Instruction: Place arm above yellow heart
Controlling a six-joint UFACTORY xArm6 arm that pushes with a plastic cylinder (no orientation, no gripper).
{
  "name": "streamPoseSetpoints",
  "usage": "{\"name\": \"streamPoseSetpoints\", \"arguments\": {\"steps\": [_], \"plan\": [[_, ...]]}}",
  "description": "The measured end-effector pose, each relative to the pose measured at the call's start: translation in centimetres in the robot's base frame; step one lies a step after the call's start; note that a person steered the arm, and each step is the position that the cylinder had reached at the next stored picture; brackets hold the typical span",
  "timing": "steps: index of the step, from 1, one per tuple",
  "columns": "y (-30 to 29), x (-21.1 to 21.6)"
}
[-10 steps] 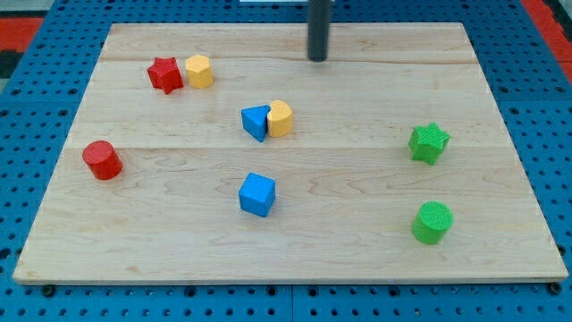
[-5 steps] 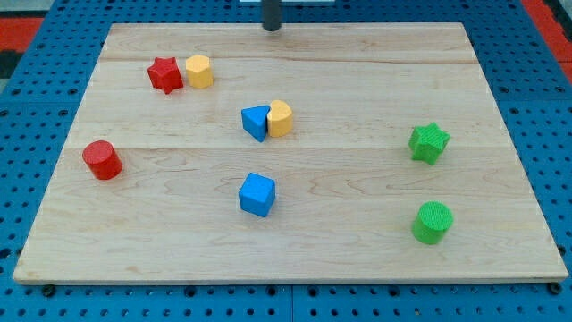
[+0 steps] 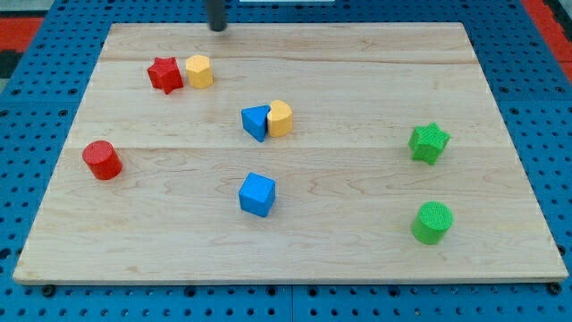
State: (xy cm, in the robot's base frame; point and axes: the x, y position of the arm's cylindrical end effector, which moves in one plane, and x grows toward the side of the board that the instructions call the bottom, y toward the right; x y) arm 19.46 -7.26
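Sliding toward the view's left along the wooden board's (image 3: 357,259) top edge, my tip (image 3: 217,28) has moved; no block has. It is a bare rod (nothing to open or clamp) and touches nothing. I take the yellow heart (image 3: 199,71) to be the yellow block touching the blue triangle on the triangle's right. My tip sits up and right of the red star. Dropping too low could nudge the yellow hexagon into the star.
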Motion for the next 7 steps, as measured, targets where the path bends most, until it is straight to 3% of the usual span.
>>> {"name": "streamPoseSetpoints", "arguments": {"steps": [2, 4, 5, 6, 7], "plan": [[16.3, 2.0], [3.0, 7.8], [2.3, 11.3], [10.2, 14.3], [16.4, 14.4]]}}
